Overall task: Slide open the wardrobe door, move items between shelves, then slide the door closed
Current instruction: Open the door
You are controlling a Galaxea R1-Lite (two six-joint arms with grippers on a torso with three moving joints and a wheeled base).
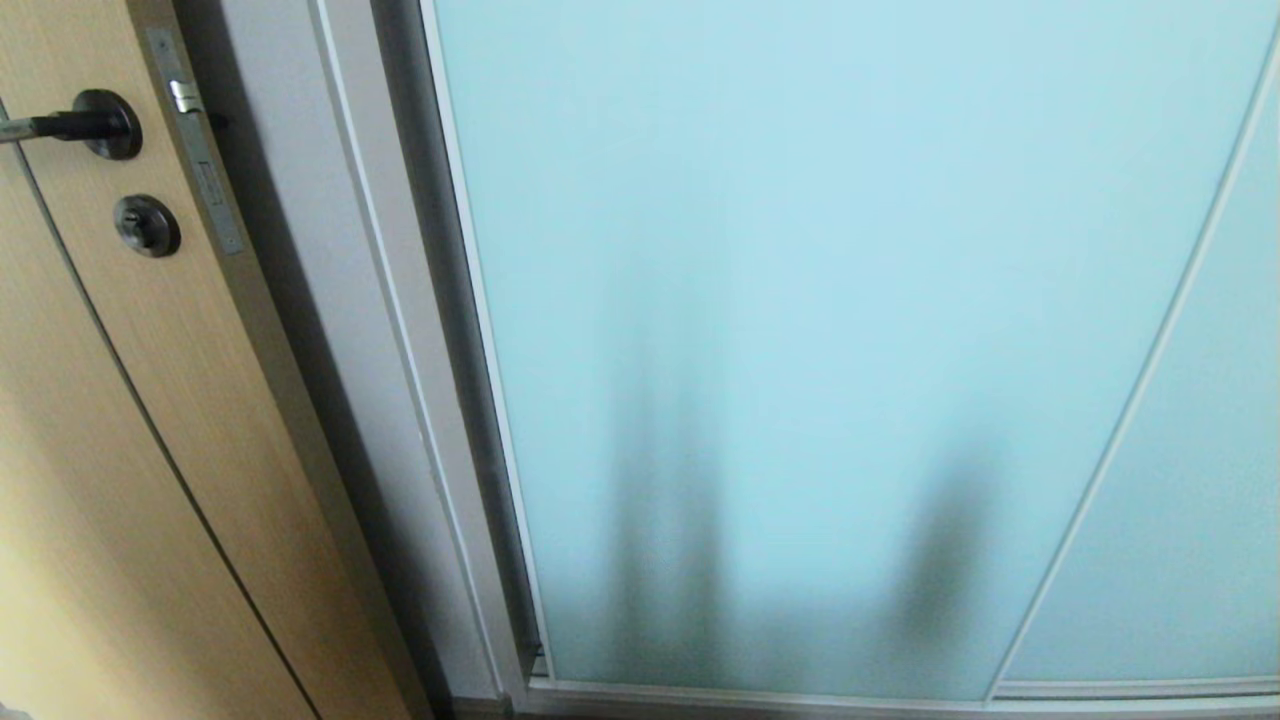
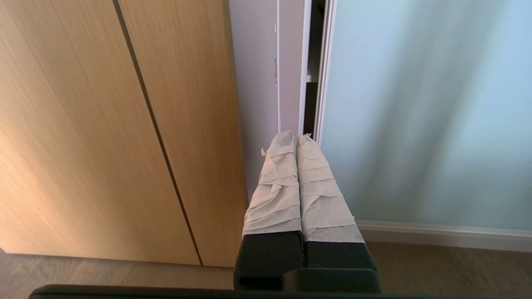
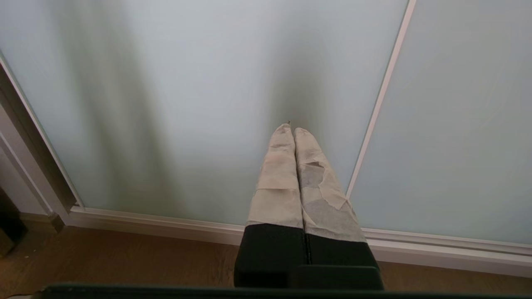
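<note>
The sliding wardrobe door (image 1: 820,330) is a frosted pale aqua glass panel in a slim pale frame, filling most of the head view; it stands closed apart from a narrow dark slit at its left edge (image 2: 312,70). My left gripper (image 2: 296,135) is shut and empty, its taped fingers pointing at that slit beside the door (image 2: 428,116). In the right wrist view the door (image 3: 199,95) fills the background, and my right gripper (image 3: 291,128) is shut and empty, pointing at the glass near a thin vertical frame strip (image 3: 380,99). The items and the shelves are hidden behind the door. Neither arm shows in the head view.
A light wood hinged door (image 1: 110,420) with a dark lever handle (image 1: 85,122) and a lock (image 1: 146,225) stands to the left, past a grey-white jamb (image 1: 300,300). A second glass panel (image 1: 1190,520) lies to the right. Wood floor (image 3: 124,257) runs along the bottom rail (image 3: 158,222).
</note>
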